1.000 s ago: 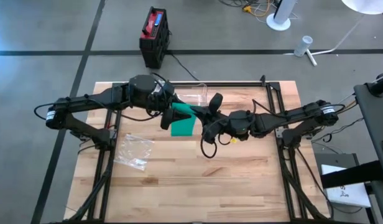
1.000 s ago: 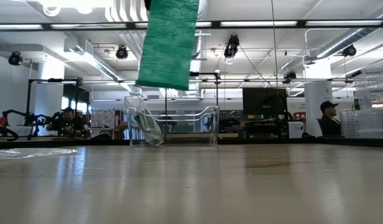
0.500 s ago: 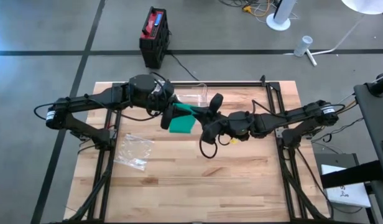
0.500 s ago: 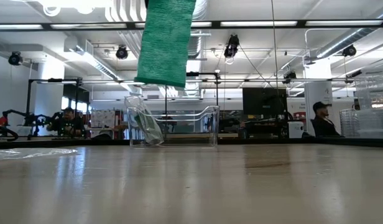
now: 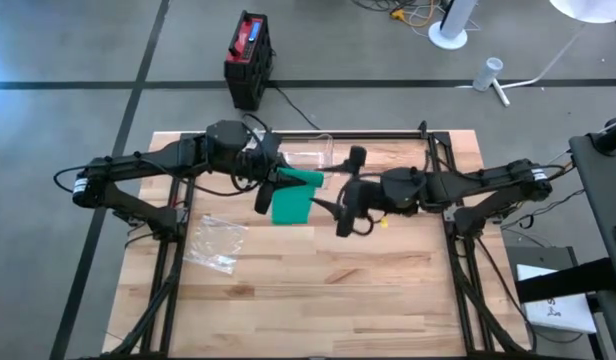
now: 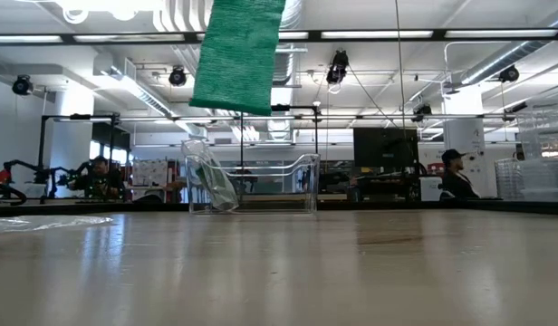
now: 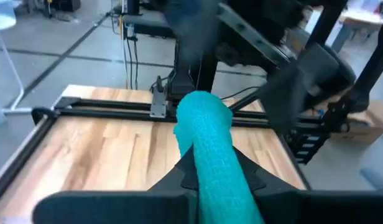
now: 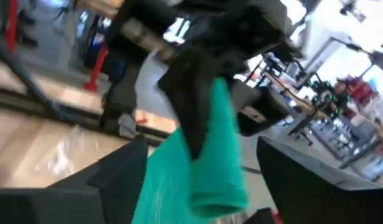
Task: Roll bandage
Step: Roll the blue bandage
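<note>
The green bandage [image 5: 291,203] hangs in the air above the middle of the wooden counter [image 5: 388,290], its rolled upper end at about 1 o'clock of the loose flat strip that droops below it; in the low view the strip [image 6: 237,56] dangles clear of the surface, well above it. The left claw [image 5: 271,186] is clamped shut on the bandage at its upper part, and the left wrist view shows the green cloth [image 7: 213,155] running out between that claw's dark fingers [image 7: 173,180]. At 3 o'clock of the bandage, just beside it but apart, the right claw [image 5: 350,195] stands with its jaws spread wide and nothing between them; its wrist view looks across at the bandage [image 8: 198,162] pinched by the other arm. At 12 o'clock of the bandage, near the far edge of the counter, sits a clear plastic box [image 5: 310,153], also seen in the low view [image 6: 252,184]. At 8 o'clock lies a crumpled clear plastic bag [image 5: 214,242]. Beyond the counter, at 11 o'clock on the floor, stands a black and red case [image 5: 248,57]. A person [image 6: 455,175] shows in the room behind.
</note>
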